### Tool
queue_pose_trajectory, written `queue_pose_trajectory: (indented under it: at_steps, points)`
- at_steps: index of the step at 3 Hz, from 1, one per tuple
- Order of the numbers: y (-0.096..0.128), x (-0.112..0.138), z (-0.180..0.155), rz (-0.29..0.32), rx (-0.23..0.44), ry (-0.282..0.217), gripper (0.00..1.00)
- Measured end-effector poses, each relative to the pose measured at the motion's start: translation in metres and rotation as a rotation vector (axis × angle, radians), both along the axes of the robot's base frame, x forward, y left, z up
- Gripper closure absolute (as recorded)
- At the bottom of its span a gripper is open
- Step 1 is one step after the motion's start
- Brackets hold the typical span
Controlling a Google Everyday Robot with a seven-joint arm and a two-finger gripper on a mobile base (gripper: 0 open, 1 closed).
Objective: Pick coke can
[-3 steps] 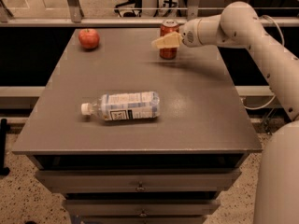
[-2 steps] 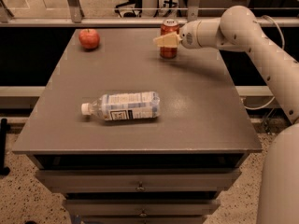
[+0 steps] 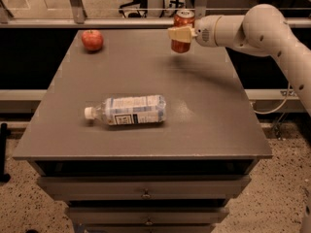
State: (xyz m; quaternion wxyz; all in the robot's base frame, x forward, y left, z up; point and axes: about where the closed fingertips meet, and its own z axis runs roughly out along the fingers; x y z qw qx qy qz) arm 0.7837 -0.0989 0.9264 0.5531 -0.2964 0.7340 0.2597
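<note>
The coke can (image 3: 185,19), red with a silver top, is held upright in my gripper (image 3: 181,32) over the far right part of the table. It hangs a little above the tabletop, with a faint shadow under it. A cream finger (image 3: 177,33) crosses the can's front; the other finger is hidden behind the can. My white arm (image 3: 252,25) reaches in from the right.
A clear water bottle (image 3: 127,110) lies on its side at the middle of the grey table (image 3: 209,130). A red apple (image 3: 92,39) sits at the far left corner. A railing runs behind the table and drawers sit below its front edge.
The gripper has risen and shifted slightly right with the coke can in it, so the can has come off the tabletop. The bottle and the apple have not moved.
</note>
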Motion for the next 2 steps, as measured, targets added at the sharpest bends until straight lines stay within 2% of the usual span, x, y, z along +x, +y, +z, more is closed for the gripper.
queue_pose_trajectory:
  at_steps: [1,2]
  points:
    - [-0.0157,-0.0170,0.0388,0.006,0.014,-0.086,1.00]
    - [-0.0174,-0.0187,0.0420,0.008,0.014,-0.097,1.00]
